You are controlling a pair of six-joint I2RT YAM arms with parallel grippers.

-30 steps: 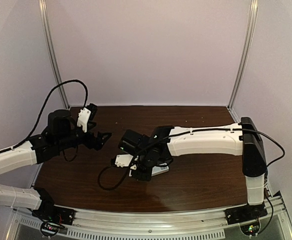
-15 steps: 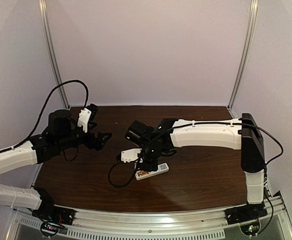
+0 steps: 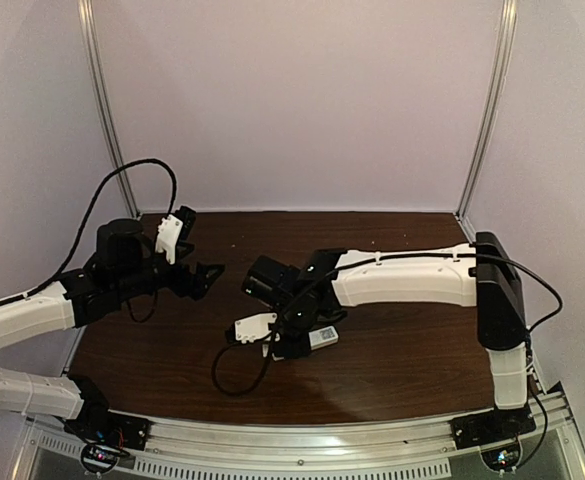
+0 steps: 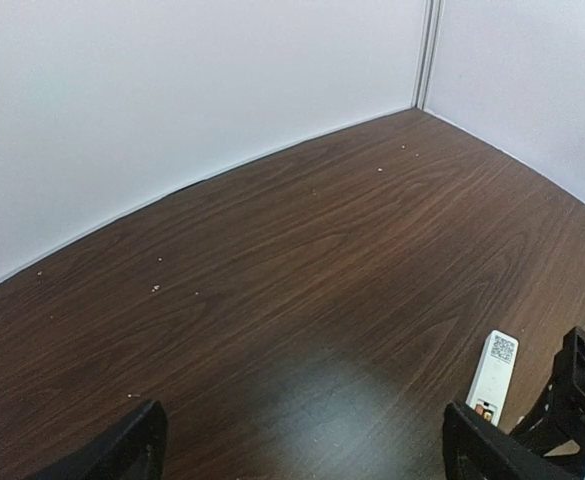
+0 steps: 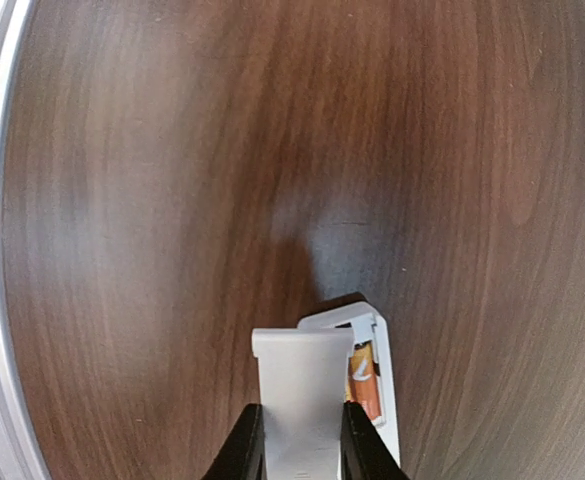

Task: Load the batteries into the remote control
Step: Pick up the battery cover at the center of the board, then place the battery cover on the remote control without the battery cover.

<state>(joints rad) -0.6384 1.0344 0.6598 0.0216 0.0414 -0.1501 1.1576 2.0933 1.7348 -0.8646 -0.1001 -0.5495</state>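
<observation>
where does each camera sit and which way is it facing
Top external: above and behind both arms, looking down on them and the table.
Left wrist: faces across the table to the back wall; the left gripper shows, open.
Right wrist: faces straight down; the right gripper holds the cover plate.
Shared: all three show the remote control.

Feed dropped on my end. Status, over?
Left gripper open, empty. Right gripper shut on cover plate, over the battery bay of the remote control. One battery visible inside. Nothing in the way.
</observation>
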